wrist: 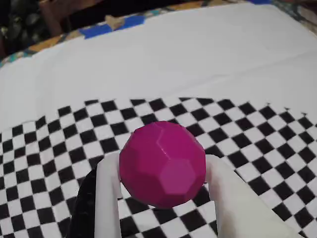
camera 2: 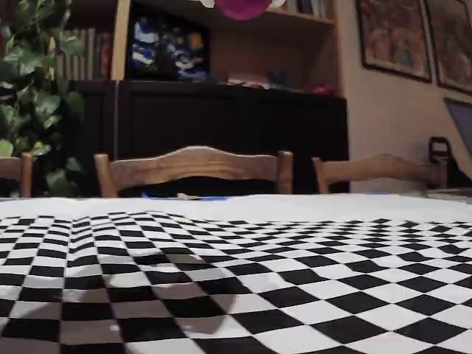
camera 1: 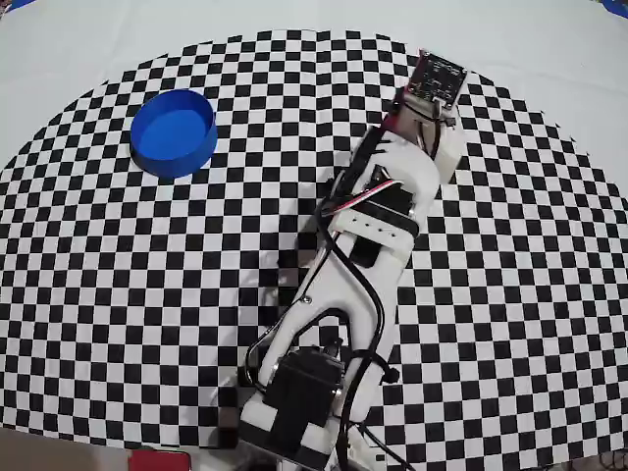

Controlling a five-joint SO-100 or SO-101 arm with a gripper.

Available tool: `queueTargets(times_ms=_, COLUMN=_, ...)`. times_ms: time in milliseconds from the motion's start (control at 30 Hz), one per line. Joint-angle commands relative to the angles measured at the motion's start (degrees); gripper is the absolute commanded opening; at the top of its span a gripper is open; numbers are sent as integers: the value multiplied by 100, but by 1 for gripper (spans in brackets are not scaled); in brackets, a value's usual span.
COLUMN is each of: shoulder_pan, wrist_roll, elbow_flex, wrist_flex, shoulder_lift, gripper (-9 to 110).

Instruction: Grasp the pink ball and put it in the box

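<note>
Checkered cloth over white table; chairs, dark cabinet, plant beyond. Ball: magenta, faceted, lifted clear of cloth, clamped between white fingers of gripper. Box: blue, round, well apart from gripper.

We see the pink ball, a faceted magenta sphere, held between the two white fingers of the gripper and lifted clear of the checkered tabletop. The box, a round, shallow blue tub, stands upright and empty, well apart at the overhead view's upper left.
</note>
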Motion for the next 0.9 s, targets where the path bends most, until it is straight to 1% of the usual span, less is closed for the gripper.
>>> queueTargets(times_ms=0, shoulder_pan=-510, wrist_roll=44, elbow_flex=-26, wrist_flex=-26, shoulder_lift=202, gripper=0)
queueTargets(times_ms=467, shoulder_pan=-2312, wrist_roll=44, elbow_flex=-26, wrist_flex=-97, shoulder_lift=44, gripper=0)
queueTargets(times_ms=633, shoulder_pan=-2689, wrist_roll=44, elbow_flex=-88, wrist_flex=-334, shoulder_lift=-193, gripper=0)
queueTargets(times_ms=867, shoulder_pan=-3103, wrist_roll=44, elbow_flex=-105, wrist_flex=-378, shoulder_lift=-431, gripper=0)
